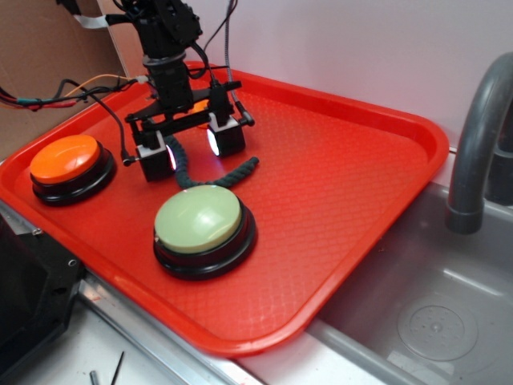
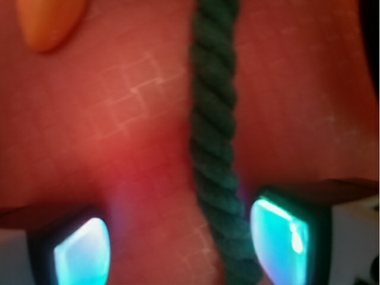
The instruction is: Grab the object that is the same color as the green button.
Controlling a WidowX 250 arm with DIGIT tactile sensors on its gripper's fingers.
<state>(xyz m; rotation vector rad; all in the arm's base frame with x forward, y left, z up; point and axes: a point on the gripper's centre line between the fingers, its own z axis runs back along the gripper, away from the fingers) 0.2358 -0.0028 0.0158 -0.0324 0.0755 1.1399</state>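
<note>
On the red textured plastic tray, toward its far left part, the black gripper stands low with its jaws spread apart, holding nothing, and the dark green twisted rope piece lies flat on the tray, running between the two glowing pads. In the wrist view the rope sits closer to the right-hand pad, though whether it touches I cannot tell, and a small orange crescent-shaped piece lies apart at the upper left. Just near of the rope sits the large pale sage-green dome button on its black round base, with the smaller orange dome button well off to the left.

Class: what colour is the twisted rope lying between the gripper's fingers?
Dark green rope, clearest in the wrist view.
</note>
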